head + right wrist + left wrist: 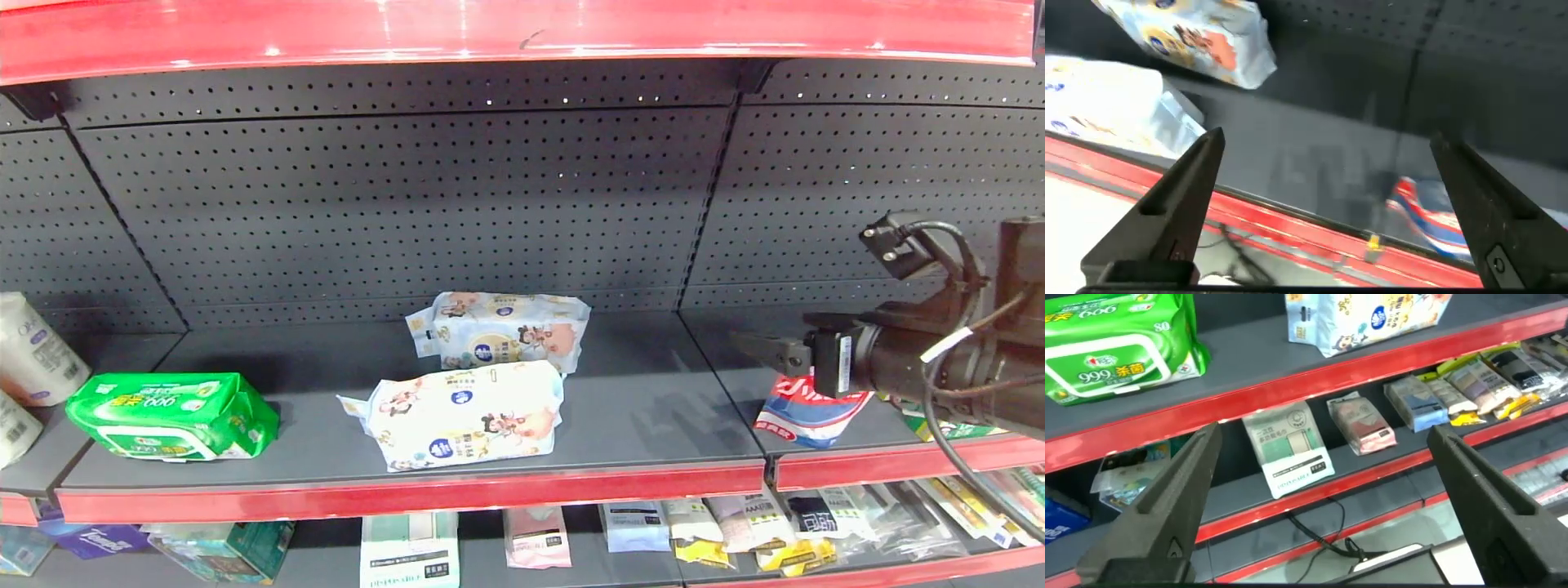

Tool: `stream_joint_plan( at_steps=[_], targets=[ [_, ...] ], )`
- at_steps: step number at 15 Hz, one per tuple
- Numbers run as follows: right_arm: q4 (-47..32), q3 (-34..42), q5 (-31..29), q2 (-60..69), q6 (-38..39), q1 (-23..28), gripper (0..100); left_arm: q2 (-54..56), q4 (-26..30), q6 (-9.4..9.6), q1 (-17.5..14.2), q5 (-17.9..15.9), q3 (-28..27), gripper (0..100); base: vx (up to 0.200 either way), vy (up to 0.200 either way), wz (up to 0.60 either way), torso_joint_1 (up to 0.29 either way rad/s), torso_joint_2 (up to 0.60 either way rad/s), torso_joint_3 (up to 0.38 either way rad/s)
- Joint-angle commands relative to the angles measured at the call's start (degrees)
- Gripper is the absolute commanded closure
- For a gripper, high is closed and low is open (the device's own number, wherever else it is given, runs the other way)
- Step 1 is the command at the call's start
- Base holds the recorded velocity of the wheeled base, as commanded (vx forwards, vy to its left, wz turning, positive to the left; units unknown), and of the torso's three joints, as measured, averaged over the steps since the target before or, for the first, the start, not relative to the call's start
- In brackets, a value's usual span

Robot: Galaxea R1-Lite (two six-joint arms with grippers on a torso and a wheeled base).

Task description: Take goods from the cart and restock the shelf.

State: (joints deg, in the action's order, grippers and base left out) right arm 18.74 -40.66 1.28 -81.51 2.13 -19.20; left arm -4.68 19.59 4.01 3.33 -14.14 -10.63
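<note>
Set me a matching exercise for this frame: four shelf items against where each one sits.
1. green pack
2. front cartoon pack
3. rear cartoon pack
4. red, white and blue packet

a. right bay, by the right gripper
b. centre, near the back panel
c. left end of the middle bay
d. centre, near the front lip

Pairs: 1-c, 2-d, 3-b, 4-a.
</note>
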Motion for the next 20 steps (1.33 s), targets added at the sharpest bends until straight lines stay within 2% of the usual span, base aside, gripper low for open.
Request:
stream_joint_plan(
  at_steps=[1,2,4,7,10,12,13,15,17,18,19,20],
  targets=[
    [0.07,-5.93,-0.05,-8.14,6.39,-0.84,0,0.02,-1.05,-0.06,0.01,-0.45,0.79,0,0.000,0.000,0.00,0.000,0.00,0.000],
    [-0.02,-8.39,0.04,-11.31,10.79,-0.75,0,0.02,-3.42,-0.32,0.01,-0.45,1.75,0,0.000,0.000,0.00,0.000,0.00,0.000],
    [0.07,-11.38,0.39,-16.67,14.13,-0.58,0,0.11,-4.12,-1.46,0.01,0.08,2.10,0,0.000,0.000,0.00,0.000,0.00,0.000],
    [0.07,-15.68,0.65,-22.73,16.68,-1.54,0,0.11,-4.12,-1.20,0.01,0.78,2.02,0,0.000,0.000,0.00,0.000,0.00,0.000],
    [0.07,-18.41,1.27,-24.93,19.22,-5.06,0,0.11,-4.12,-1.02,0.01,1.22,2.02,0,0.000,0.000,0.00,0.000,0.00,0.000],
    [-0.02,-17.18,1.09,-23.70,19.05,-7.17,0,0.11,-4.12,-1.02,0.01,1.13,2.02,0,0.000,0.000,0.00,0.000,0.00,0.000],
    [0.07,-13.66,1.18,-20.89,18.52,-9.45,0,0.11,-4.12,-1.02,0.01,1.13,2.02,0,0.000,0.000,0.00,0.000,0.00,0.000],
    [1.83,-10.06,0.30,-20.10,16.68,-10.77,0,0.11,-4.12,-1.02,0.01,1.13,2.02,0,0.000,0.000,0.00,0.000,0.00,0.000],
    [12.02,-1.71,0.83,-20.27,8.59,-10.95,0,0.11,-4.12,-1.11,0.01,1.13,2.02,0,0.000,0.000,0.00,0.000,0.00,0.000],
    [19.85,3.57,3.29,-21.85,2.52,-10.86,0,0.11,-4.12,-1.20,0.01,1.05,2.02,0,0.000,0.000,0.00,0.000,0.00,0.000],
    [22.75,4.97,4.26,-22.64,0.59,-10.77,0,0.11,-4.12,-1.20,0.01,1.05,2.02,0,0.000,0.000,0.00,0.000,0.00,0.000],
    [32.33,8.84,6.98,-26.34,-5.65,-9.89,0,0.11,-4.12,-1.20,0.01,1.05,2.02,0,0.000,0.000,0.00,0.000,0.00,0.000]
  ],
)
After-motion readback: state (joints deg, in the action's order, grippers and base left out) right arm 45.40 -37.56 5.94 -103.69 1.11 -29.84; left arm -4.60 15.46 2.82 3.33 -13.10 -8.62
